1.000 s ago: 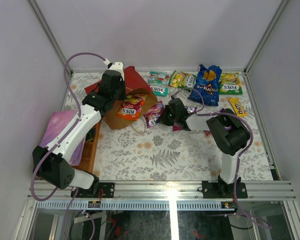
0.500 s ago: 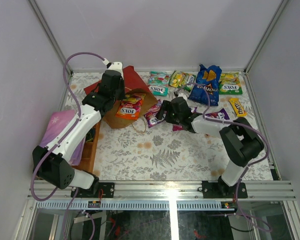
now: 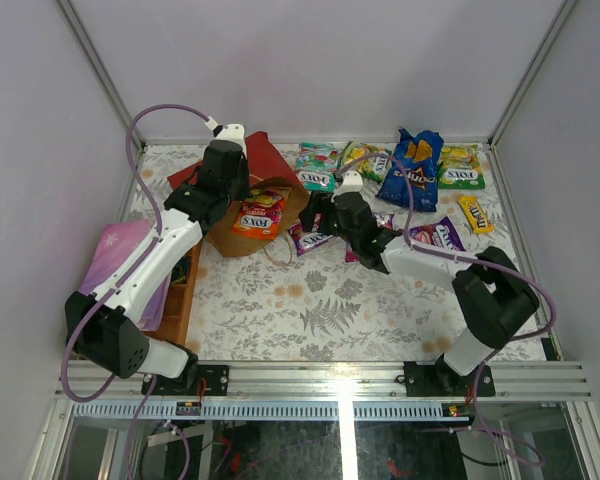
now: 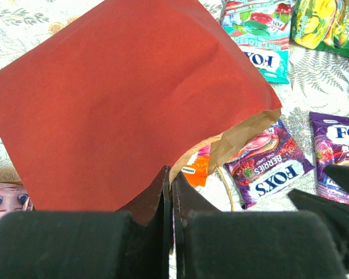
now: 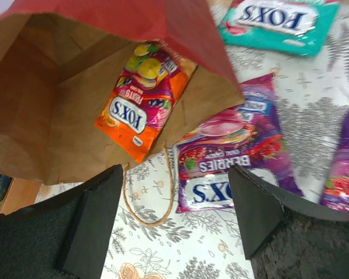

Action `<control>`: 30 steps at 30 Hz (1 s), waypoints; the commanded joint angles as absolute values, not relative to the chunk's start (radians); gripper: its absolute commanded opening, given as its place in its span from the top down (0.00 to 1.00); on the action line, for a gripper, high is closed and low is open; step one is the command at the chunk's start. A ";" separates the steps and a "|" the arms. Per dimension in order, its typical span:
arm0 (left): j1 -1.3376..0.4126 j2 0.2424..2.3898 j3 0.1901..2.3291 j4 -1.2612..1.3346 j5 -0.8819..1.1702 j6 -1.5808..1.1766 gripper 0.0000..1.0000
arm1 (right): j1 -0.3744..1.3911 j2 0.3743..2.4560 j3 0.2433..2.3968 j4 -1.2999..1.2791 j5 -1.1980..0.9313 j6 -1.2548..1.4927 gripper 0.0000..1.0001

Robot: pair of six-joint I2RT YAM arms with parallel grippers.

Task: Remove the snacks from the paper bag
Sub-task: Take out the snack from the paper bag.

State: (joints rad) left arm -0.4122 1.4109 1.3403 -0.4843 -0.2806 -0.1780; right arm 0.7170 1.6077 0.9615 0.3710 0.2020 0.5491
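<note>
We've swung the open right hand (image 5: pixel 175 181) up to the mouth of the paper bag (image 5: pixel 35 110), left hand (image 4: pixel 169 189) clamping its edge; orange packet (image 5: pixel 141 110) next.

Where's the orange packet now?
The orange packet lies inside the open mouth of the paper bag, on its brown lining, left of centre in the top view; a purple berry packet sits outside to its right.

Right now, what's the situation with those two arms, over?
Left gripper shut on paper bag edge. Right gripper open over purple packet beside bag mouth. Orange packet inside bag. String handle lies close by.
</note>
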 commanded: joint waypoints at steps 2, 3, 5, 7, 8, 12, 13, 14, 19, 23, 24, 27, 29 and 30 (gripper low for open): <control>-0.405 1.423 1.371 -0.482 -0.290 -0.179 1.00 | 0.746 1.754 1.011 0.606 0.027 0.646 0.22; -0.404 1.425 1.371 -0.483 -0.287 -0.179 1.00 | 0.750 1.790 1.032 0.634 0.002 0.674 0.23; -0.405 1.425 1.371 -0.483 -0.287 -0.179 1.00 | 0.757 1.875 1.089 0.640 -0.032 0.727 0.24; -0.405 1.422 1.371 -0.483 -0.291 -0.179 1.00 | 0.763 1.923 1.156 0.601 -0.033 0.762 0.25; -0.404 1.419 1.370 -0.483 -0.294 -0.179 1.00 | 0.767 1.946 1.185 0.575 -0.028 0.779 0.26; -0.404 1.419 1.366 -0.480 -0.293 -0.180 1.00 | 0.783 2.007 1.242 0.535 0.029 0.812 0.26; -0.405 1.421 1.367 -0.480 -0.288 -0.181 1.00 | 0.786 2.020 1.251 0.529 0.040 0.819 0.27; -0.405 1.422 1.368 -0.480 -0.284 -0.182 1.00 | 0.787 2.032 1.261 0.517 0.046 0.826 0.27; -0.405 1.420 1.367 -0.480 -0.281 -0.183 1.00 | 0.787 2.101 1.300 0.476 0.056 0.883 0.30; -0.405 1.415 1.367 -0.480 -0.282 -0.182 1.00 | 0.787 2.140 1.323 0.455 0.066 0.916 0.31; -0.405 1.413 1.368 -0.480 -0.281 -0.183 1.00 | 0.787 2.145 1.328 0.447 0.070 0.920 0.31; -0.405 1.408 1.367 -0.480 -0.282 -0.182 1.00 | 0.786 2.156 1.338 0.432 0.090 0.921 0.32; -0.405 1.404 1.367 -0.480 -0.282 -0.183 1.00 | 0.787 2.164 1.348 0.409 0.101 0.922 0.32; -0.405 1.403 1.367 -0.480 -0.281 -0.183 1.00 | 0.787 2.172 1.354 0.403 0.103 0.927 0.32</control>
State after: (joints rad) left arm -0.4095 1.4220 1.3403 -0.4873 -0.2768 -0.1783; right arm 0.7803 2.1609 1.3018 0.4400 0.0456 0.9058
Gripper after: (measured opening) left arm 0.003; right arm 0.686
